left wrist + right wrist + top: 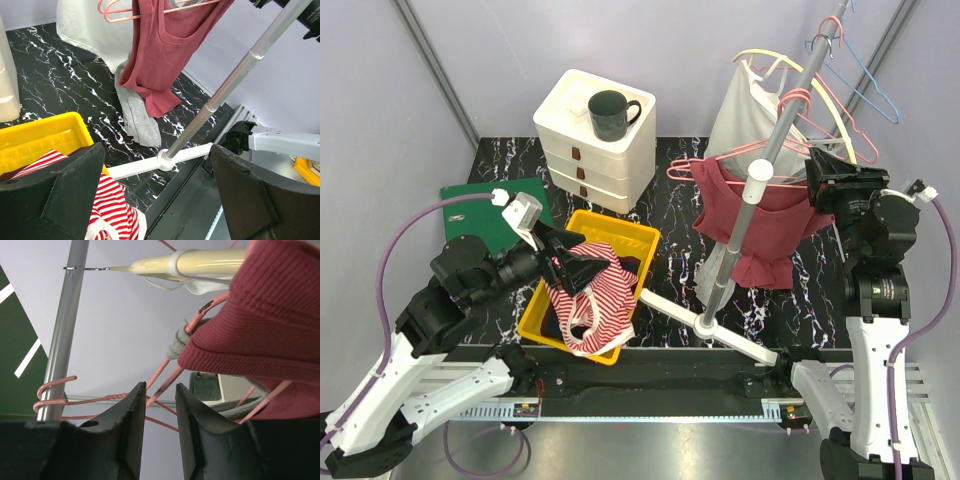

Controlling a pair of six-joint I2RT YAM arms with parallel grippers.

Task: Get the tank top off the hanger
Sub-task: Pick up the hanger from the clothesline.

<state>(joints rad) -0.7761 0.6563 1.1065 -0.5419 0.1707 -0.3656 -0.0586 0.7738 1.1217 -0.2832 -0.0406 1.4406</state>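
The dark red ribbed tank top hangs on a pink wire hanger hooked to the silver rack pole. My right gripper is raised at the top's right shoulder. In the right wrist view its jaws stand narrowly apart, with the pink hanger wire running between them and the tank top strap just above. My left gripper hovers wide open over the yellow bin, holding nothing. The tank top also shows from the side in the left wrist view.
A red-and-white striped garment lies in the bin. A white garment hangs on a yellow hanger, grey cloth drapes by the pole, and a blue hanger hangs higher. White drawers carry a dark mug. The rack's white base crosses the table.
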